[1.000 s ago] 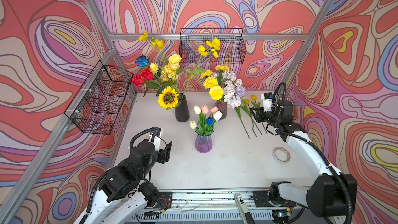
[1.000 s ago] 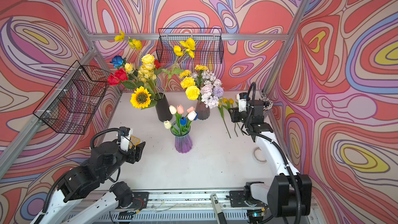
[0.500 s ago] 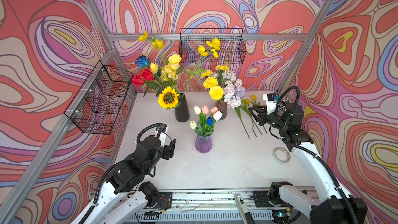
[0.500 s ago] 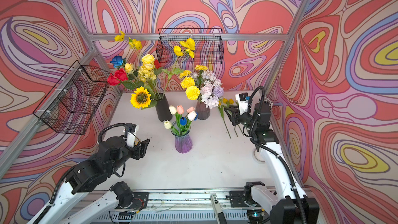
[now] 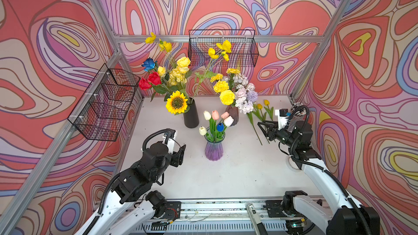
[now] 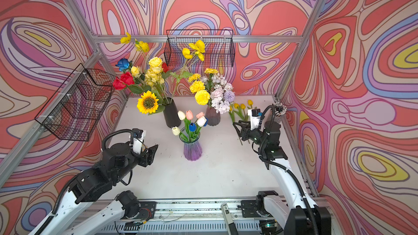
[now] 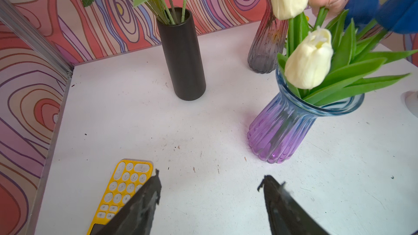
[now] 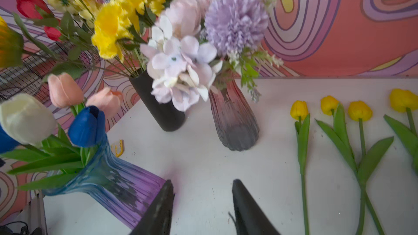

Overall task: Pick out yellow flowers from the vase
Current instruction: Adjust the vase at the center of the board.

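- Top views: three vases on the worktop (image 5: 237, 177); black vase (image 5: 191, 116) and grey-pink vase (image 5: 233, 116) toward the back edge, purple vase (image 5: 213, 150) mid-worktop.
- Yellow tulips (image 6: 242, 106) lie flat near the back right corner, three heads countable here; right pincer (image 5: 263, 128) hovers just beside their stems, jaws apart, carrying nothing; left pincer (image 5: 181, 153) hangs over the left side, well apart from every vase, jaws wide, empty.
- Yellow in the vases, same views: one sunflower (image 5: 177, 102), a cluster of yellow roses and two tall yellow sprays in the black vase; four marigolds (image 5: 226, 97) in the grey-pink vase; purple vase shows seven tulip heads, white, pink and blue, no yellow.
- Left wrist: left pincer (image 7: 210, 191) gapes over bare worktop; one yellow keypad (image 7: 122, 188) near the left edge, partly hidden behind a finger; all three vases ahead.
- Right wrist: right pincer (image 8: 203, 200) parted, bare worktop between its fingers; four yellow tulips (image 8: 359, 110) laid side by side, heads toward the back edge; this count is surer than the one from above.
- Judged from this: purple vase looks cleared of yellow; step in hand is turning to the next yellow stem, marigolds likeliest for the right arm; that calls for reaching among the pale blooms, gripping one green stem low, lifting straight so the vase keeps upright.
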### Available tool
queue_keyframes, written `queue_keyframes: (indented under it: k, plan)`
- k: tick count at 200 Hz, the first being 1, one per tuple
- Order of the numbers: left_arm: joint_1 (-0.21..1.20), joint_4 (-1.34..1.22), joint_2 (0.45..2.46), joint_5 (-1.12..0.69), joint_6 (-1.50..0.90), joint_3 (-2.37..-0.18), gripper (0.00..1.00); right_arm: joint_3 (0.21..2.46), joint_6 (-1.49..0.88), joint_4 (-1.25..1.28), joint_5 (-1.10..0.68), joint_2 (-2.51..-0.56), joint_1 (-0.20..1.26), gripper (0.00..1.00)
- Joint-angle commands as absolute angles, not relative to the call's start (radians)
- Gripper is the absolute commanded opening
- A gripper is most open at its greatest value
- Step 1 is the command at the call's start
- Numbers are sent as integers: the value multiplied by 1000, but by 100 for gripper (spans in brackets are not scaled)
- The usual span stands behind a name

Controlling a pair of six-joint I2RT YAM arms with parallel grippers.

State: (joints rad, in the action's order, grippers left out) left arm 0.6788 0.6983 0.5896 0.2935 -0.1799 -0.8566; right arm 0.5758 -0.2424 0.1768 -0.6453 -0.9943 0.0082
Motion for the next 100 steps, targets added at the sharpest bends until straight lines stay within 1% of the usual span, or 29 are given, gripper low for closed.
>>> queue_keyframes:
  k: [1, 47, 70, 100]
  plan:
    - [673, 682, 584, 282, -166, -855, 75, 520, -314, 337, -599, -964, 16, 53]
    - [673, 666, 586, 279, -178, -846, 75, 438, -319, 477, -491, -998, 60, 56]
    - [673, 663, 585, 276, -178, -842, 75, 409, -294, 568, -406, -1043, 152, 56]
    - [673, 668, 582, 274, -178, -845, 75, 447, -247, 599, -310, -1118, 283, 56]
